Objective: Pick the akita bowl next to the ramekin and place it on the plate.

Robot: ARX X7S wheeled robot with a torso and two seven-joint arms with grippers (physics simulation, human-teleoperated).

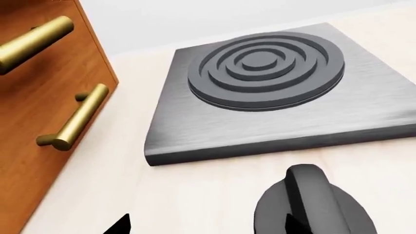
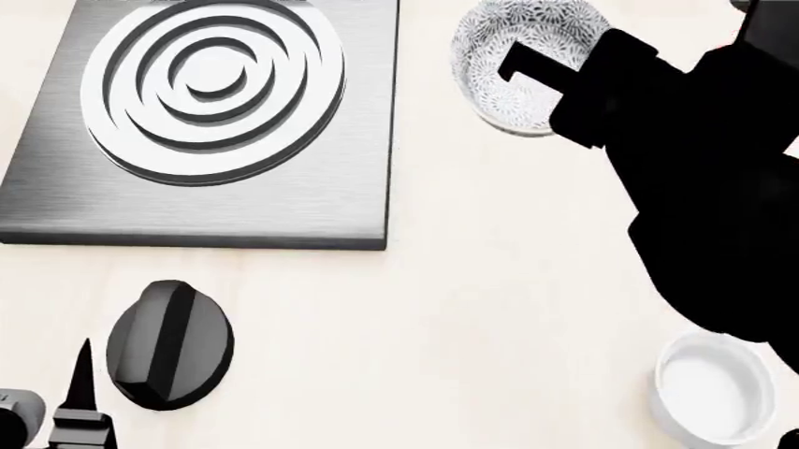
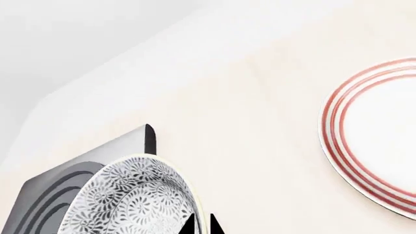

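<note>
The akita bowl, white with a dense grey floral pattern, is at the far side of the counter in the head view. My right gripper reaches over its near rim. In the right wrist view the gripper stands with one fingertip inside and one outside the rim of the bowl, shut on it. The red-ringed plate lies on the counter to the right of the bowl. The plain white ramekin stands near the front right. My left gripper hangs open over bare counter beside a knob.
A grey square burner plate with concentric rings lies left of the bowl. A dark stove knob sits in front of it. A wooden cabinet with brass handles stands close to the left arm.
</note>
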